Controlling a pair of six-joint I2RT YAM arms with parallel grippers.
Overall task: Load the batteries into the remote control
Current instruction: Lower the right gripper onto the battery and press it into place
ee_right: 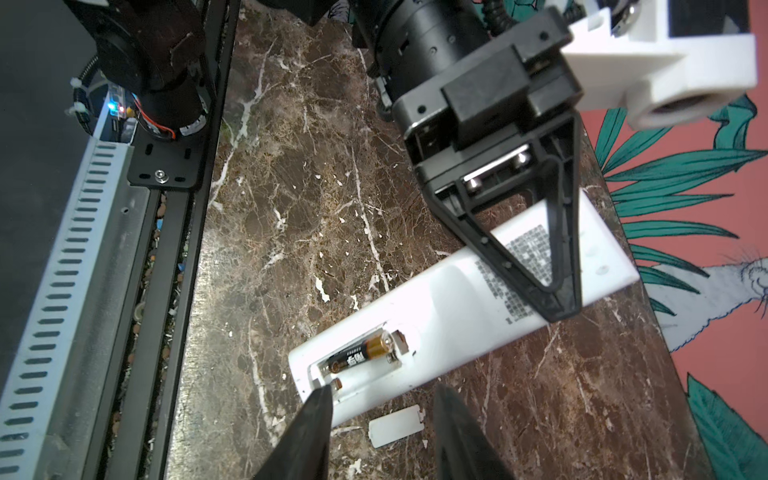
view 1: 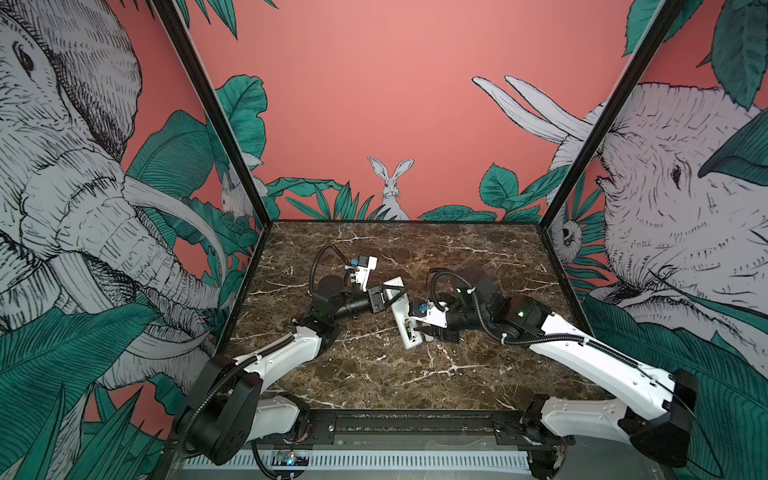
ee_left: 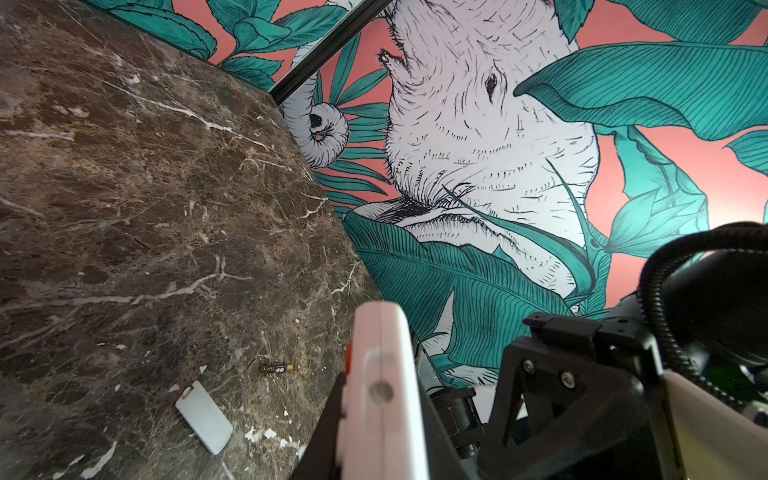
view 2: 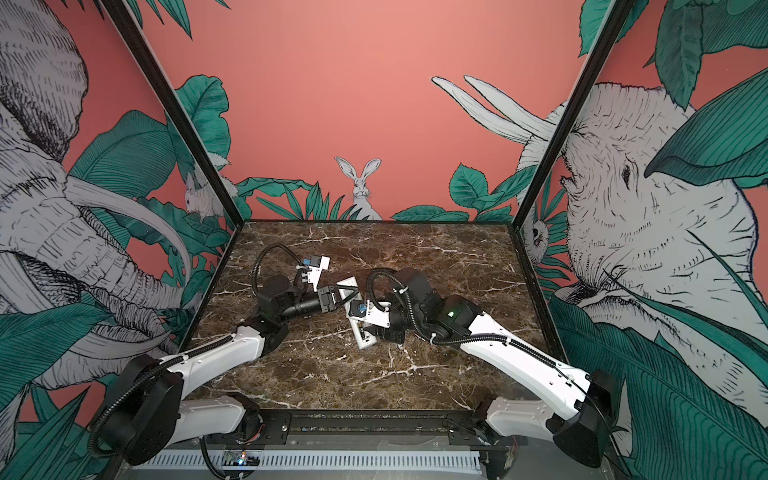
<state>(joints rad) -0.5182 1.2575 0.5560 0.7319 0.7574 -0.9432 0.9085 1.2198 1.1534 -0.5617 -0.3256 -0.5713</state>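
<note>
- Currently the remote control (ee_right: 449,316) lies back-up across the lower middle of the right wrist view. Its open battery bay is toward the lower left of that frame.
- A seated battery (ee_right: 361,355) fills one slot, its gold end pointing toward the remote's middle. The empty slot (ee_right: 365,379) beside it is bare.
- A loose battery (ee_left: 276,368) lies on the tabletop (ee_left: 124,208) at the lower centre of the left wrist view. It is near the white cover plate (ee_left: 203,417) but apart from it.
- The left end effector (view 1: 392,296) is clamped on the remote's far end, over the printed label.
- The right end effector (ee_right: 384,397) has its jaws apart and holds nothing. One fingertip (ee_right: 320,401) is at the bay's corner, and the other is just off the remote's long edge.
- By my reading the task is about half done: one cell is in, and the second has yet to be fetched.
- Before leaving, the right arm should check that the seated battery lies flat. A light downward press would settle it.
- The right arm should lift clear of the bay rather than drag across it, since a sideways knock could pop the cell out.
- The loose battery is slim and round, so it will likely roll. Closing across its width at mid-length should hold it.
- Polarity marks are too small to read here, so the contacts in the empty slot should guide which way round it goes.
- The left clamp needs to stay firm and level so the bay does not rock during insertion.
</note>
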